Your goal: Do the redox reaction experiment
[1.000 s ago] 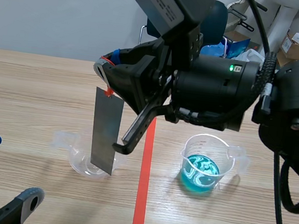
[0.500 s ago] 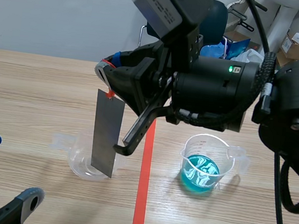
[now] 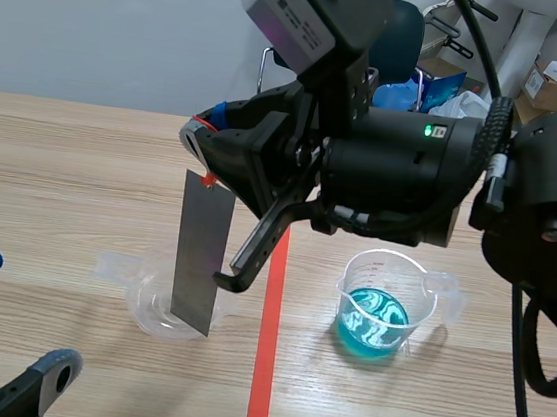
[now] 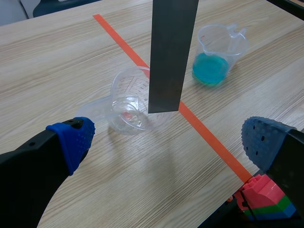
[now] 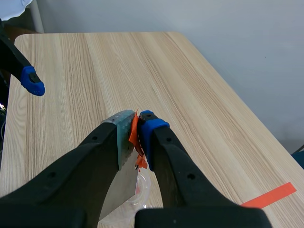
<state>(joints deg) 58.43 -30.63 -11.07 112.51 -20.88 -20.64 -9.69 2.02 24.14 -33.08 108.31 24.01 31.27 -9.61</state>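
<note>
My right gripper (image 5: 136,130) clamps metal strip (image 3: 200,252) upright over clear cup (image 3: 152,307); left gripper (image 4: 168,140) agape, near-left.

Your R gripper (image 5: 135,124) is clamped on the orange-taped top of the grey metal strip (image 5: 116,190), strip hanging down w/ a clear beaker (image 5: 144,186) under it on the wood table (image 5: 95,61); L arm's blue pad (image 5: 32,81) sits well apart

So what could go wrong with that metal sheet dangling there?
The right end effector pinches the metal strip only at its taped top, so it might slip. Its lower edge hangs close to the empty beaker, which a sideways move could tip. The open beaker of blue liquid could spill if knocked.
</note>
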